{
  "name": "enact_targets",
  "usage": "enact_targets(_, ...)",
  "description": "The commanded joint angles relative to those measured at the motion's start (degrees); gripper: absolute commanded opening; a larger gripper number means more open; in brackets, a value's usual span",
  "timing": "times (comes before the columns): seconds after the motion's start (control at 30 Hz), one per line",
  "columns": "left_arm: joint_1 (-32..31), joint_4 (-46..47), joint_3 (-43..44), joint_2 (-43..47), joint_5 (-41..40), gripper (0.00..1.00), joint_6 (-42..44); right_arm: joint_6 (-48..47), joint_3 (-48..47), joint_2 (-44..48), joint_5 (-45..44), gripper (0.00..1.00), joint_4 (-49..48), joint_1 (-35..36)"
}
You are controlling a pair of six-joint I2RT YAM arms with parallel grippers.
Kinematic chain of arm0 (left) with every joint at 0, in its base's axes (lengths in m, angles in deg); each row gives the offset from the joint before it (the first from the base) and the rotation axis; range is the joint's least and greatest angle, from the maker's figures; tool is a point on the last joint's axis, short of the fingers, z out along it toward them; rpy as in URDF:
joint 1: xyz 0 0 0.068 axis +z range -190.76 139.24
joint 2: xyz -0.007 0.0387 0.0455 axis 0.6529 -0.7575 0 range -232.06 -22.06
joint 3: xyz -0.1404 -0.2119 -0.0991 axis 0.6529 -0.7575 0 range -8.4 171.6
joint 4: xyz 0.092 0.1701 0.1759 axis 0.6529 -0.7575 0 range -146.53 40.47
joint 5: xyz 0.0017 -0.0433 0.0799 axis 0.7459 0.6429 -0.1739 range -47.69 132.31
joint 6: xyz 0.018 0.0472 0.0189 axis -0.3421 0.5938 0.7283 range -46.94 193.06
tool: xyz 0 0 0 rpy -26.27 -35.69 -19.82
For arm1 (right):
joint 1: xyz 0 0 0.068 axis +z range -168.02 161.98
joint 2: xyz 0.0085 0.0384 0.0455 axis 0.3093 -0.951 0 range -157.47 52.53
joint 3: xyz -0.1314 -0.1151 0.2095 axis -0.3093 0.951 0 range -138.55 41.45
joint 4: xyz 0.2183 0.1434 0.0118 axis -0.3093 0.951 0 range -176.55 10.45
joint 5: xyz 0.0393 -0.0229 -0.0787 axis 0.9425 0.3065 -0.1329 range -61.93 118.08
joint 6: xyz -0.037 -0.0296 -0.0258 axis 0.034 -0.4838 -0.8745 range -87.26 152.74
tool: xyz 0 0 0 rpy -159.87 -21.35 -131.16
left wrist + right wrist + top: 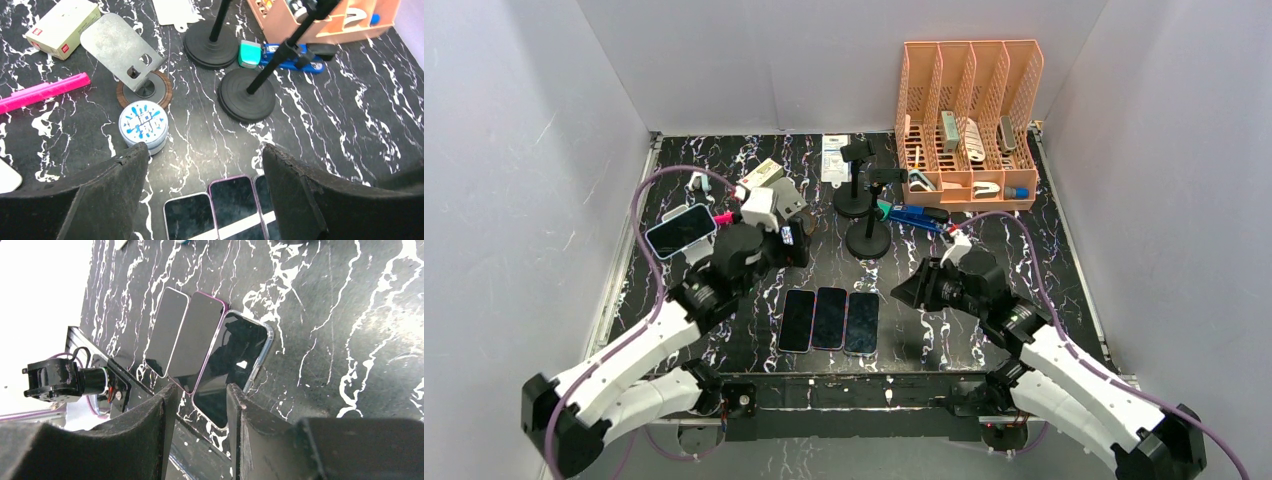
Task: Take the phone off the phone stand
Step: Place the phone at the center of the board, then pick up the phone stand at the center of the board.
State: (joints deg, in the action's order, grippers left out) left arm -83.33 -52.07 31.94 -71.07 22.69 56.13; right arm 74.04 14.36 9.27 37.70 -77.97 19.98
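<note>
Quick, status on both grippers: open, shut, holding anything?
Left gripper: fingers wide open, holding nothing.
Right gripper: fingers partly open, nothing between them.

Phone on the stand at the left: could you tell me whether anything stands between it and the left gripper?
Only a pink pen lies flat on the table between the phone and the open left gripper. Being low, it probably would not block a reach.
</note>
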Motion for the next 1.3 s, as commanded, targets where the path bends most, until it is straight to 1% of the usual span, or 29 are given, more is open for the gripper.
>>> enact_targets(0.0, 5.36, -4.91, 6.82, -8.96, 0.94, 0.81, -8.35, -1.83, 2.20, 4.60, -3.88, 0.49, 2.93, 0.06)
enact_targets(0.1, 16.16, -0.61, 5.54, -11.93, 11.99, 0.80, -15.08, -1.93, 2.80, 6.14, -3.21, 0.49, 3.29, 0.06)
enact_targets(0.13, 19.83, 1.33, 4.76, -12.94, 16.93, 0.80, -17.49, -1.99, 3.02, 6.53, -2.88, 0.49, 3.35, 0.06)
enact_targets(0.2, 25.27, 6.47, 3.49, -15.35, 23.31, 0.79, -21.67, -2.10, 3.45, 7.65, -2.19, 0.49, 3.22, 0.06)
enact_targets(0.23, 26.36, 8.33, 3.22, -16.67, 24.73, 0.79, -23.15, -2.10, 3.71, 8.15, -1.90, 0.49, 3.02, 0.06)
enact_targets(0.53, 31.17, 17.72, 6.77, -30.69, 29.86, 0.78, -28.32, -3.95, 3.60, 12.17, -1.63, 0.49, 4.07, 0.06)
enact_targets(0.73, 32.91, 15.56, 13.57, -38.61, 30.23, 0.76, -26.47, -4.47, 3.68, 14.83, -2.18, 0.49, 4.62, 0.06)
enact_targets(0.93, 33.64, 16.12, 15.44, -42.24, 30.37, 0.75, -26.24, -4.66, 4.06, 15.72, -2.95, 0.49, 4.36, 0.06)
enact_targets(1.13, 34.19, 18.38, 17.82, -47.04, 34.03, 0.69, -25.95, -4.67, 4.15, 14.51, -3.32, 0.49, 3.41, 0.06)
enact_targets(1.27, 34.60, 21.49, 17.28, -48.94, 36.12, 0.62, -26.81, -4.98, 4.07, 13.47, -3.48, 0.49, 2.86, 0.06)
